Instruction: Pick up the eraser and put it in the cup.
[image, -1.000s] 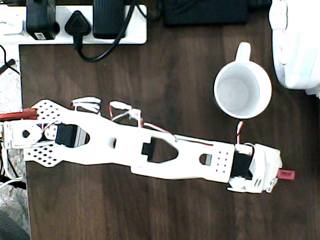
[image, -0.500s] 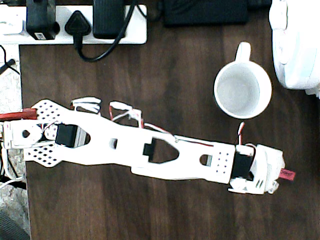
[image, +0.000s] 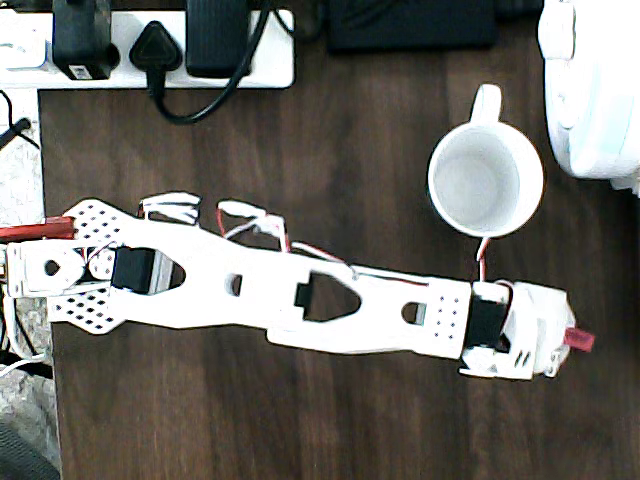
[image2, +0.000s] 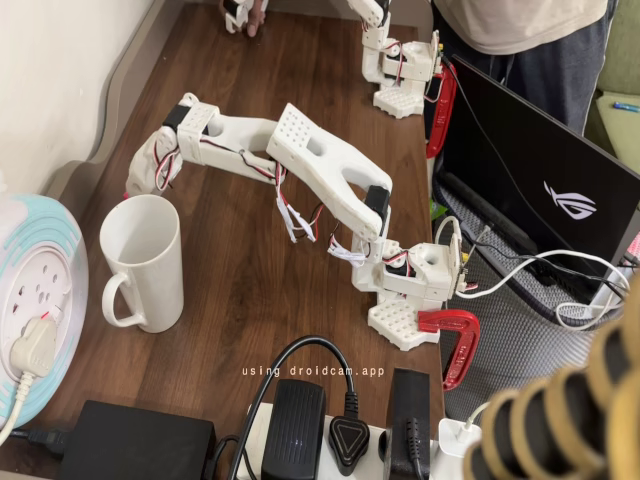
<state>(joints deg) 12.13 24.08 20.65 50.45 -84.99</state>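
The eraser is clamped in the hand; it should be lifted clear of the mug rim before release.

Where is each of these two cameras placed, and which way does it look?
Overhead view: straight above, looking down on the white arm, gripper and eraser.
Fixed view: past the power strip, looking along the table at the arm's clamped base.
Both show the cup, empty.
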